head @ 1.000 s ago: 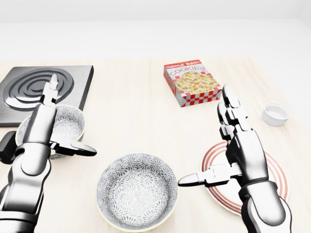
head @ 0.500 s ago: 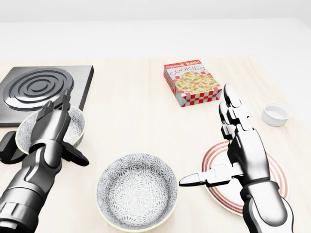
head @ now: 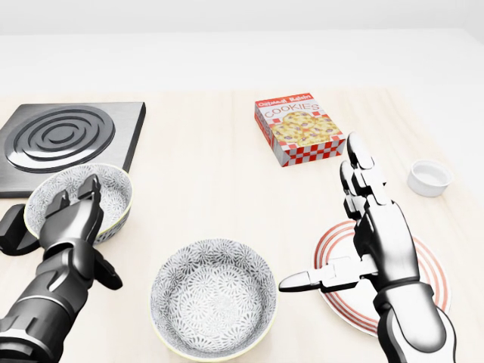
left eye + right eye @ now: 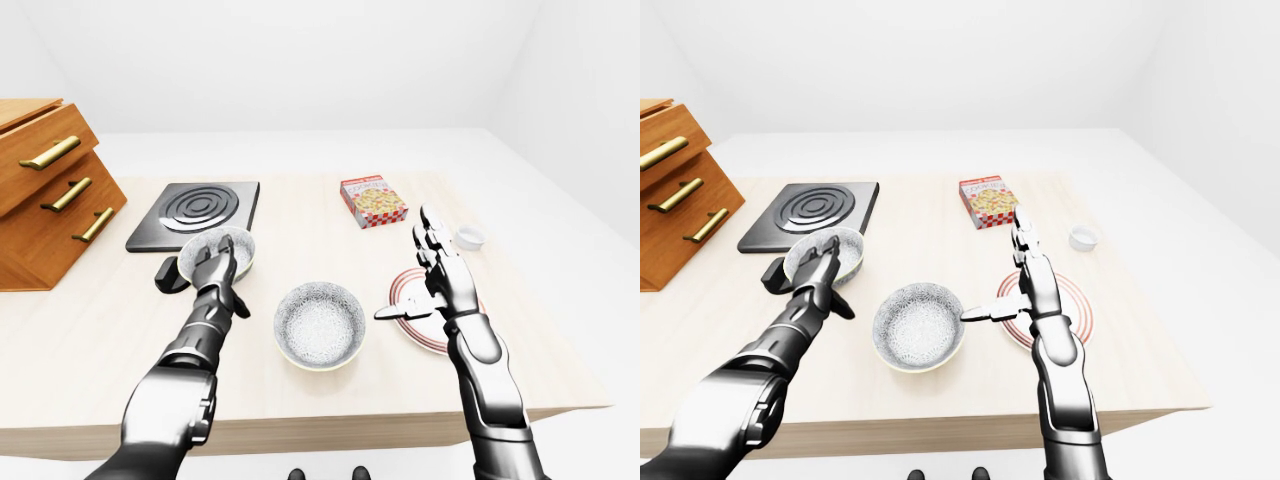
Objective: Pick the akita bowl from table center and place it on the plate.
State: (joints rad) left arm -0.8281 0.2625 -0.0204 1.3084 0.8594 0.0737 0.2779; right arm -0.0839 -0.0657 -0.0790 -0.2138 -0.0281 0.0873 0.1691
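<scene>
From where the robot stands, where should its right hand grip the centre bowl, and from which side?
Probably the rim of the centre bowl at its right edge in the head view, approached by the open right hand: it stands upright, thin-walled, mouth open.

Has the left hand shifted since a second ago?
Yes. In the head view the left hand has pulled down the picture: its fingertips were over the stove plate, and now lie below it, over the left-side bowl.
</scene>
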